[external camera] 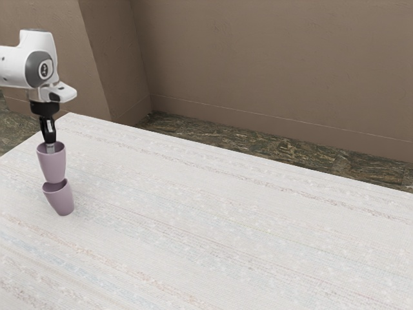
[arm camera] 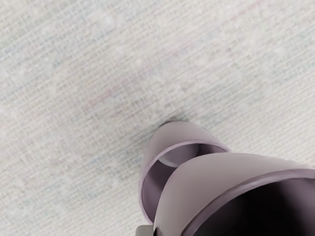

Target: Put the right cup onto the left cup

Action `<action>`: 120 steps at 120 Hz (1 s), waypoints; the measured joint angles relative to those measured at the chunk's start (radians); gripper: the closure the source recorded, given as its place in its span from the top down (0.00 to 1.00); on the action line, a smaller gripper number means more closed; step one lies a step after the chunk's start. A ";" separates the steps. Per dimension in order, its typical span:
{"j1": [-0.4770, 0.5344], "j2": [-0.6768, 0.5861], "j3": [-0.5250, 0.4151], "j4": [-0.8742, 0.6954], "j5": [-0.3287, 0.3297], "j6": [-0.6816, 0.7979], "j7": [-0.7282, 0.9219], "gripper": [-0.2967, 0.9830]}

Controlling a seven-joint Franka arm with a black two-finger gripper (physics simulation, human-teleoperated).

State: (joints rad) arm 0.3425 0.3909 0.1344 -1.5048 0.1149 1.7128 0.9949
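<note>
1. Off-white, woven-looking, the counter (external camera: 226,239) is spreading toward six o'clock in the exterior view, faint pink and blue streaks running across it.
2. Brown walls (external camera: 258,64) are rising toward twelve, one section jutting forward near ten; a dark mottled floor (external camera: 284,142) is showing between wall and counter.
3. Toward nine o'clock, the tool (external camera: 50,146) is pinching the upper mauve cup (external camera: 51,168) at its rim, nearly closed around the wall.
4. Below, the lower mauve cup (external camera: 62,200) is leaning on the counter, its base pointing toward five; the upper cup's base is overlapping its mouth, nesting depth hidden.
</note>
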 joint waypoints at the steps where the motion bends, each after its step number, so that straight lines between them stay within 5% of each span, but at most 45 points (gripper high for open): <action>1: 0.000 0.001 0.000 0.000 0.000 0.000 0.000 0.15; 85: 0.018 0.076 -0.007 0.016 -0.008 0.017 -0.003 0.15; 120: 0.014 0.003 -0.012 -0.021 -0.018 0.013 -0.005 0.59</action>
State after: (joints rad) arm 0.3567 0.3943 0.1228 -1.5259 0.0968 1.7254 0.9898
